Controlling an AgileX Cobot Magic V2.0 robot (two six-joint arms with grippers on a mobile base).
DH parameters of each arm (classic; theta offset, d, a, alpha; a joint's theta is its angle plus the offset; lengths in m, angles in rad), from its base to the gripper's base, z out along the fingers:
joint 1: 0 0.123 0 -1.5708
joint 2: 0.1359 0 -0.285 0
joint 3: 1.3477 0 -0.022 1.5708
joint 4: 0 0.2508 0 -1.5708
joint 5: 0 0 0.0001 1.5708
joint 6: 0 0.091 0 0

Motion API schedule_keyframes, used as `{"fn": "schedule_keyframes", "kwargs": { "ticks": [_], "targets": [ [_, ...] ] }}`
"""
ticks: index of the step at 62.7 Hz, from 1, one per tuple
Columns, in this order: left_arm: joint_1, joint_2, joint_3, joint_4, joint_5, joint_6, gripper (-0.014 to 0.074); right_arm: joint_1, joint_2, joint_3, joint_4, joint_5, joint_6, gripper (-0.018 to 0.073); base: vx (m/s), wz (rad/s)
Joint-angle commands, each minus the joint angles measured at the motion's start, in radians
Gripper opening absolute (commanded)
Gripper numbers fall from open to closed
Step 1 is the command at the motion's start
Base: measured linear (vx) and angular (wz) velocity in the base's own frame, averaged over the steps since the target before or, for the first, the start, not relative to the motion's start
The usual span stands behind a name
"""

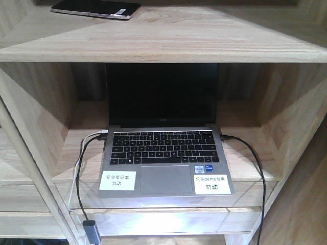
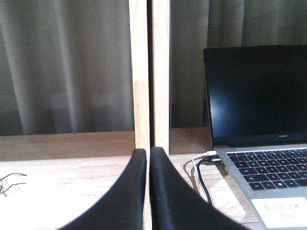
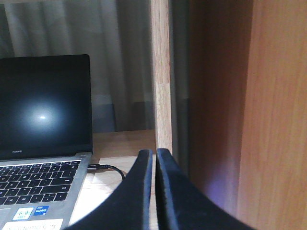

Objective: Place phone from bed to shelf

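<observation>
Closest to me are my own jaws. My left gripper [image 2: 147, 158] is pressed together with only a hairline seam between the black fingers, and nothing sits in it. My right gripper [image 3: 155, 160] is the same: clenched on itself, empty. Both are held level in front of the shelf [image 1: 168, 48], one toward either side of the open laptop [image 1: 164, 161].

Well beyond my left fingers, a white and a black cable [image 2: 201, 167] loop into the laptop's near side; another black cable [image 3: 108, 168] plugs in well beyond my right fingers. Behind them stand the pale uprights of the shelf, and past those a grey curtain [image 2: 67, 72].

Farthest and highest, the phone [image 1: 95, 8] lies flat on the top board, near its left rear (only part of it shows at the edge of the front view). It looks placed; the bed is not in sight.

The risks I see are in reaching in. A finger could hook a cable loop and drag the laptop or pull a plug, since both loops lie ahead of my tips. Lifting carelessly could knock the top board from below and jostle the phone.
</observation>
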State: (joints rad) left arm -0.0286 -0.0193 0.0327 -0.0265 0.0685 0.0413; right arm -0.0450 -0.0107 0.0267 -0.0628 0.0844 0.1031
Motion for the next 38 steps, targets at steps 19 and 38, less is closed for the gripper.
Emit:
{"fn": "schedule_keyframes", "kwargs": {
  "ticks": [19,38],
  "targets": [
    [-0.005,-0.006,-0.025,-0.011,-0.075,-0.009,0.0001,-0.006,-0.014,0.011,-0.008,-0.071,-0.011,-0.0006,0.0,0.0],
    [-0.005,-0.006,-0.025,-0.011,-0.075,-0.009,0.0001,-0.006,-0.014,0.011,-0.008,-0.068,-0.011,-0.0006,0.0,0.0]
  ]
}}
